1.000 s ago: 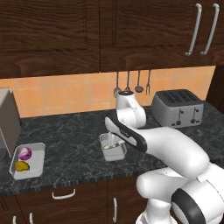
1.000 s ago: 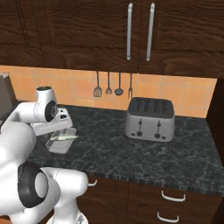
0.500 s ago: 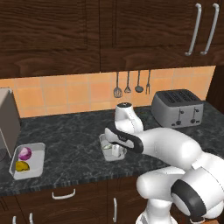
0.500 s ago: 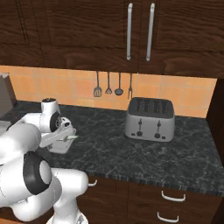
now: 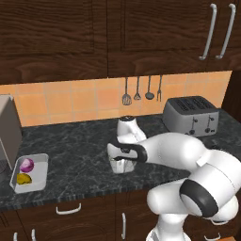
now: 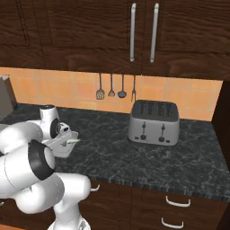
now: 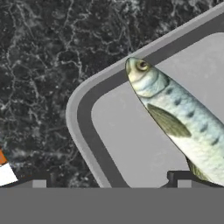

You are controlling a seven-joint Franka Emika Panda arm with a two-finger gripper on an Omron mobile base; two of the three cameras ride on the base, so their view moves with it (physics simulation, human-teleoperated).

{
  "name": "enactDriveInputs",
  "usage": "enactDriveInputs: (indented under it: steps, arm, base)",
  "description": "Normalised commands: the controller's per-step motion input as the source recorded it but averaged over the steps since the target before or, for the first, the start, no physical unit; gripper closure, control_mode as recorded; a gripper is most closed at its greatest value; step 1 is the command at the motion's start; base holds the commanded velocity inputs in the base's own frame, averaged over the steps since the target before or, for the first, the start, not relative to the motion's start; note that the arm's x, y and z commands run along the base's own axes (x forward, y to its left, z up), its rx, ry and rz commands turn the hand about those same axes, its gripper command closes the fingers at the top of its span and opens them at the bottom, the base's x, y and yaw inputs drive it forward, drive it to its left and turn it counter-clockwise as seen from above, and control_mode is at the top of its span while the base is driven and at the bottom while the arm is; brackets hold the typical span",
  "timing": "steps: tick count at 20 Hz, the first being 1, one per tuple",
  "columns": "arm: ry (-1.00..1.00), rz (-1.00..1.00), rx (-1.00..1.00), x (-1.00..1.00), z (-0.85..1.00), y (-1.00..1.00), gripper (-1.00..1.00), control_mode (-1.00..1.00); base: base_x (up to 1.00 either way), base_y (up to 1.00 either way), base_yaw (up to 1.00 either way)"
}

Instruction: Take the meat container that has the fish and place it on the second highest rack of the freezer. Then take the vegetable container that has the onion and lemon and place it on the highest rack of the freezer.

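The tool (image 7: 109, 181) sits low over the meat container (image 7: 131, 131) — a shallow grey metal tray with rounded corners — on the dark marbled bench (image 5: 80, 155), its tips spread either side of the rim. The slim silvery fish (image 7: 179, 118) lies inside. Far left, near the bench's front edge, the vegetable container (image 5: 40, 172) holds a glossy purple onion (image 5: 26, 164) and a yellow lemon (image 5: 23, 178).

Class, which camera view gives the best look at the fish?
The hand view: the fish lies close up in the meat container, with eye and fin clear. From the right base view only its pale tip peeks out; the arm covers the rest.

Two trays (image 5: 40, 162) (image 7: 109, 131), one fish (image 7: 183, 118), one onion (image 5: 27, 164), one lemon (image 5: 23, 178), one toaster (image 5: 190, 115), four hanging utensils (image 5: 137, 89).
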Motion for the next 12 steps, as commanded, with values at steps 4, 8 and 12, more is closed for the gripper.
enactDriveInputs:
  steps: [4,8,12]
  arm:
    - [0.00,0.03,0.00,0.00,-0.26,0.00,-1.00,-1.00]
    - [0.00,0.04,0.00,0.01,-0.34,0.00,-1.00,-1.00]
    - [0.00,0.02,0.00,0.00,-0.25,0.00,-1.00,-1.00]
  base:
    - [0.00,0.00,0.00]
    - [0.00,0.00,0.00]
    - [0.00,0.00,0.00]
